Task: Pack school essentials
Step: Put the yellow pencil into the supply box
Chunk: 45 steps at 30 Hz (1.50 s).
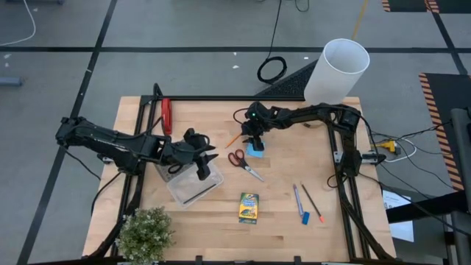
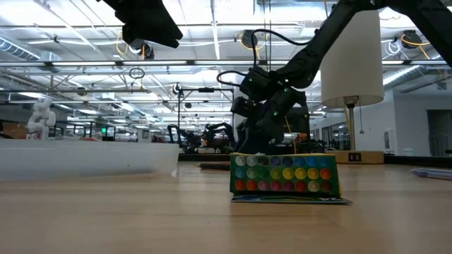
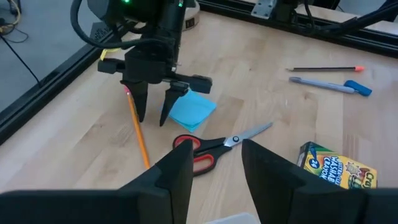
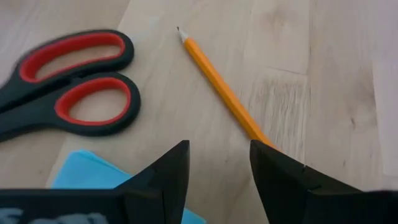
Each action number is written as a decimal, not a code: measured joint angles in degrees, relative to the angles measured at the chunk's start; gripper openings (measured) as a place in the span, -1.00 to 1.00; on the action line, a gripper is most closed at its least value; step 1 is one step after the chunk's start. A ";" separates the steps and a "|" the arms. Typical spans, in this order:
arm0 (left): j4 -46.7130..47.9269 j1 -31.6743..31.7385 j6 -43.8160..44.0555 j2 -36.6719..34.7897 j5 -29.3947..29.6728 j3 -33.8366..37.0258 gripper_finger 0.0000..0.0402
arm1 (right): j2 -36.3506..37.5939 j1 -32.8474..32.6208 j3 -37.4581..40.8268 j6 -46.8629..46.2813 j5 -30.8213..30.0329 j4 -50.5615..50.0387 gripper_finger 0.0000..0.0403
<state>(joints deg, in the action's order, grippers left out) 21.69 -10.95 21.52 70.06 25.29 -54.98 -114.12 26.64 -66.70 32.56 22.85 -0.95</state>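
Observation:
My right gripper [image 1: 254, 141] stands open, fingers pointing down, low over the table. Its fingers [image 3: 140, 104] stand between the orange pencil [image 4: 221, 87] and the light-blue notepad [image 3: 191, 111], touching neither that I can see. Red-handled scissors [image 1: 243, 163] lie flat just nearer. The crayon box [image 1: 249, 207] lies at the near middle. Blue pen [image 1: 297, 199], dark pencil [image 1: 312, 202] and blue eraser [image 1: 305, 218] lie to the right. My left gripper [image 1: 204, 162] is open above the clear case [image 1: 193, 184], nothing between its fingers [image 3: 177, 177].
A red bar-shaped tool [image 1: 166, 115] lies at the far left by the frame. A potted plant [image 1: 145, 234] stands at the near left corner. A white lamp shade [image 1: 336, 70] rises over the far right. Bare wood shows between the crayon box and the case.

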 joint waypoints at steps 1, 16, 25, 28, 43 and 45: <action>-0.03 -0.23 0.10 0.00 -0.02 0.00 -0.30 | -0.13 0.20 0.02 0.11 -0.01 -0.20 -0.21; -0.10 -2.33 -0.17 0.00 -0.02 0.00 -0.30 | -0.59 2.77 -0.63 1.16 2.26 4.20 -0.21; -0.19 -3.14 -0.07 0.00 0.01 0.00 -0.30 | -1.17 4.02 -0.66 2.35 1.11 0.95 -0.23; -0.38 -3.38 -0.29 0.00 0.01 0.00 -0.30 | -1.17 4.12 -0.66 2.53 0.93 0.37 -0.31; -0.37 -3.33 -2.34 0.00 0.03 0.00 -0.30 | -1.10 4.01 -0.83 -0.89 -3.46 -1.62 -0.72; -0.41 -3.33 -2.90 0.00 0.03 0.00 -0.30 | -1.10 4.04 -1.23 -2.68 -3.69 -2.49 -0.72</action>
<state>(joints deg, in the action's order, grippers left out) 21.28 -14.28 18.62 70.06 25.32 -54.98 -115.22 30.68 -67.93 29.88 19.16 -3.44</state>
